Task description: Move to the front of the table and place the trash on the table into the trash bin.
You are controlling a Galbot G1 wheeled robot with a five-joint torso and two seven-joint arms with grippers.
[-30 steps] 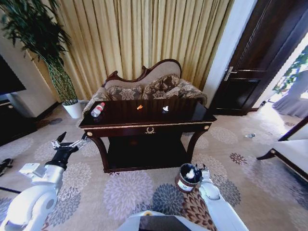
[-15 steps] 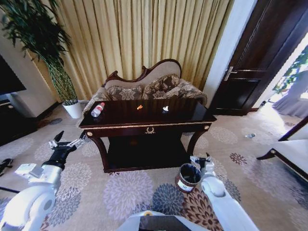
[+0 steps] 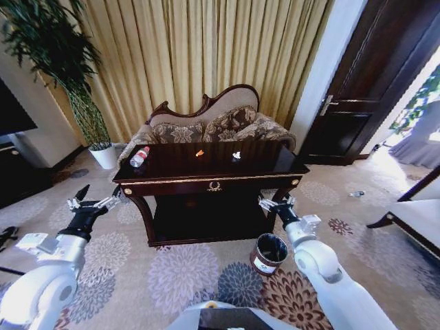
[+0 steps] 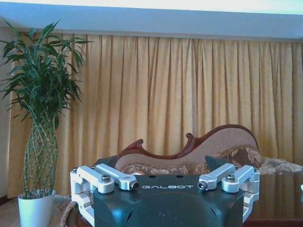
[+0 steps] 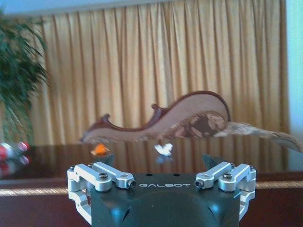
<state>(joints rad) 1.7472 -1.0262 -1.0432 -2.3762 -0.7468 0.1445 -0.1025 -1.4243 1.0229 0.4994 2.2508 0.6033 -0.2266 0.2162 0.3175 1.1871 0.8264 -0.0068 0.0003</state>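
Before the table (image 3: 275, 163) I am holding the right hand (image 3: 276, 203) open above the trash bin (image 3: 269, 253), the left hand (image 3: 93, 202) open too.

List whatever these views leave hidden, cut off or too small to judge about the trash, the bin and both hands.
- Trash bin, head view: its rim hides the bottom, so contents are unknown.
- White paper scrap, head view: too small to count pieces.
- Bottle, right wrist view: cut off by the frame edge.
- Left hand, left wrist view: both fingers visible, open.
- Right hand, head view: open, empty, near the table front.
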